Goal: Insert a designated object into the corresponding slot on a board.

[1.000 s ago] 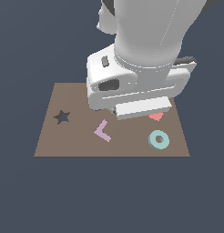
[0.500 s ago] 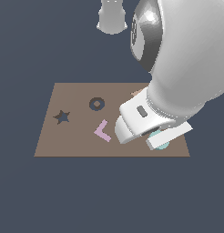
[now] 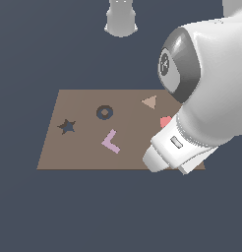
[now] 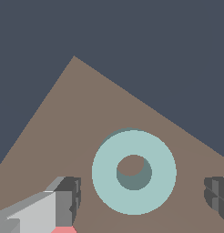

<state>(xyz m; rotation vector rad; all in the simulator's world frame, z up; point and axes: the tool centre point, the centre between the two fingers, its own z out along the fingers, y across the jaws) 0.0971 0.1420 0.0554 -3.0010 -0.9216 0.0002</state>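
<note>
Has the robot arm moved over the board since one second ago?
Yes. The arm shifted toward the exterior view's right and the near edge of the board, uncovering the ring-shaped slot. It now hides the teal ring there.

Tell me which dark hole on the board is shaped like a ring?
The ring-shaped recess, round with a brown middle dot. The other dark hole, the star-shaped recess, has points.

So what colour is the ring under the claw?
Pale teal; the ring shows best in the wrist view, lying on the brown board.
</note>
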